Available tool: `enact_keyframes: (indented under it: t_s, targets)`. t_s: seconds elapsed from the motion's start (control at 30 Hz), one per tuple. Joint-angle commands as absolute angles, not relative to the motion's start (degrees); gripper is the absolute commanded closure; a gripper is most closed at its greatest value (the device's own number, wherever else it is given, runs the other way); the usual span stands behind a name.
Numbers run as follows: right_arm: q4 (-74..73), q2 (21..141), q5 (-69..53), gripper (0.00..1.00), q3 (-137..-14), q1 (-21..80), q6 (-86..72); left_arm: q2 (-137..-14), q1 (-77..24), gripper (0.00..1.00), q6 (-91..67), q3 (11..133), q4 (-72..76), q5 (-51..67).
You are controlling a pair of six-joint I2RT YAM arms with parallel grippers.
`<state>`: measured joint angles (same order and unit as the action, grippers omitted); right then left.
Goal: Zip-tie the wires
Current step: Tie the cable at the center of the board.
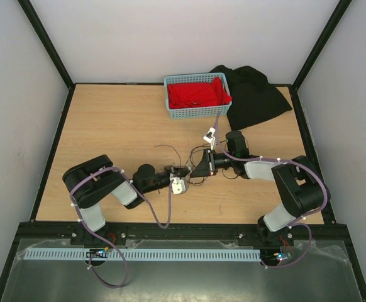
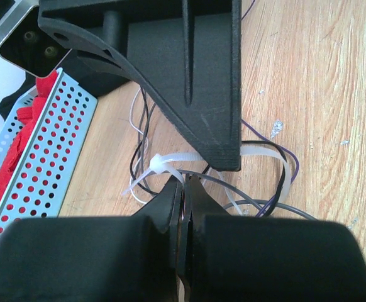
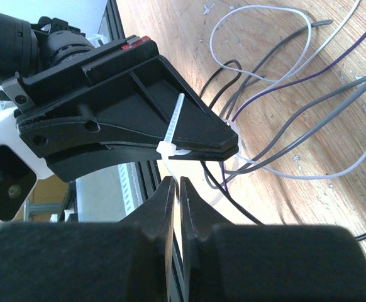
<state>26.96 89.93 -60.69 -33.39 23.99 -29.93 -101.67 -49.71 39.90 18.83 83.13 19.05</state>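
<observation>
The wires (image 1: pixel 195 153) lie in loose thin loops at mid-table between both arms. My left gripper (image 1: pixel 182 171) is shut on an end of a white zip tie; in the left wrist view its jaws (image 2: pixel 186 189) are pressed together with wires (image 2: pixel 236 188) running beyond the tips. The zip tie (image 2: pixel 158 162) loops round the bundle just beyond. My right gripper (image 1: pixel 195 168) faces the left one, tip to tip. In the right wrist view its jaws (image 3: pixel 178 185) stand a narrow gap apart, with the tail below the zip tie's head (image 3: pixel 168 150) running into that gap. Wires (image 3: pixel 236 104) fan out behind.
A blue basket (image 1: pixel 199 112) holding red cloth stands at the back, and shows at the left of the left wrist view (image 2: pixel 51 145). A black cloth (image 1: pixel 255 94) lies to its right. A small white camera with a lilac cable sits on the right arm.
</observation>
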Motion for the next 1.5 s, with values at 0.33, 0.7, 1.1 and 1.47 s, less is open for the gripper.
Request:
enact_keyframes:
  t_s: [0.33,0.7,1.1,1.47]
  targets:
    - [18.1,86.3,-59.2,0.74,-36.0,23.6,-19.6,-102.4,-48.2,1.00,35.9,19.9,84.8,24.2]
    - [18.1,85.2,-58.4,0.63,-36.0,23.6,-19.4,-102.5,-47.9,1.00,34.5,20.0,84.8,24.7]
    - [14.0,80.8,-55.4,0.48,-37.9,22.3,-14.9,-103.0,-46.5,1.00,31.2,20.3,84.8,28.2]
    - [20.5,82.2,-55.2,0.45,-38.2,24.5,-18.9,-103.0,-46.5,1.00,30.9,20.2,84.8,28.8]
